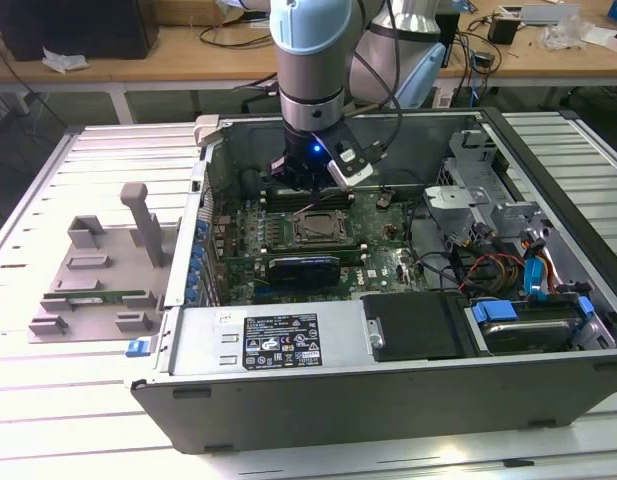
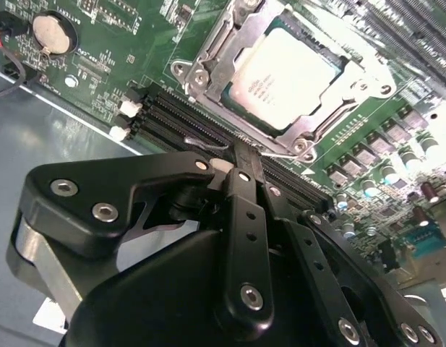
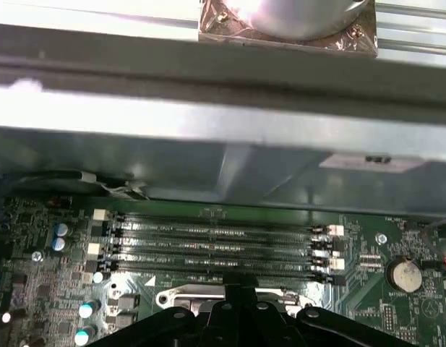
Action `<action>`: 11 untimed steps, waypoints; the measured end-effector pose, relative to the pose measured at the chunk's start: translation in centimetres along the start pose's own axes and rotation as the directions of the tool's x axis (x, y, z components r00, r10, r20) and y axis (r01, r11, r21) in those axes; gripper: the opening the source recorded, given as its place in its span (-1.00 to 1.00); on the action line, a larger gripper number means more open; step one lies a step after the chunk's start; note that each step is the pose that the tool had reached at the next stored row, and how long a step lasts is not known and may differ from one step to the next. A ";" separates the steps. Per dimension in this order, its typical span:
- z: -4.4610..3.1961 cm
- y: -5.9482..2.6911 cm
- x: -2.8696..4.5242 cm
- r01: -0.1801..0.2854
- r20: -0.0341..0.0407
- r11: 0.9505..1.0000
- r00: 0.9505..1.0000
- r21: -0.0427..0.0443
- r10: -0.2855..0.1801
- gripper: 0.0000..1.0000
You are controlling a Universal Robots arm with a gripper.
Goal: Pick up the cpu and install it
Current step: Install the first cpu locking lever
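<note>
In the exterior view, the pale blue and silver robot arm reached down into the open grey metal computer case, and its black gripper hung over the green motherboard in the upper middle of the frame, just behind the square dark metal socket frame.

In the second wrist view, the small flat square cpu with its shiny silver-grey top plate sat in the upper middle of the frame, lying flat inside that socket frame. The gripper sat at the frame's centre, its black fingers drawn close together with nothing between them; the tips stood just beside the socket's near edge, apart from the chip. Black memory slots ran between the socket and the gripper body.

In the first wrist view, the long memory slots crossed the middle of the frame below the case's grey wall.

By these pictures the chip already appeared seated, so the placing step looked done or nearly so. The socket's retention frame seemed not yet clamped over the chip, though I could not be sure. What remained would call for pressing down and latching the socket's raised thin metal lever, then moving clear, without brushing the chip or the slots.
</note>
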State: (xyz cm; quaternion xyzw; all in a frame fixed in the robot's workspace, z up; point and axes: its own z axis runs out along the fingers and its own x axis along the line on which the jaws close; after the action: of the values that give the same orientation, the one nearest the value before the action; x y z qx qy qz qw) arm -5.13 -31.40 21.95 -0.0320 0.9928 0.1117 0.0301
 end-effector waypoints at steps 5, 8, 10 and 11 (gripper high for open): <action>0.37 0.21 0.00 -0.008 0.031 1.000 1.000 0.011 0.007 -0.79; 0.38 0.21 0.00 -0.009 0.031 1.000 0.999 0.011 0.009 -0.79; 0.41 0.21 0.01 -0.020 0.034 1.000 0.999 0.013 0.020 -0.79; 0.47 0.19 0.01 -0.050 0.040 0.999 0.998 0.018 0.050 -0.79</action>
State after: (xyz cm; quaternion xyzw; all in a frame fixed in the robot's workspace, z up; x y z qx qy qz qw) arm -5.13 -31.12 21.54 -0.0046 0.9935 0.1034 0.0475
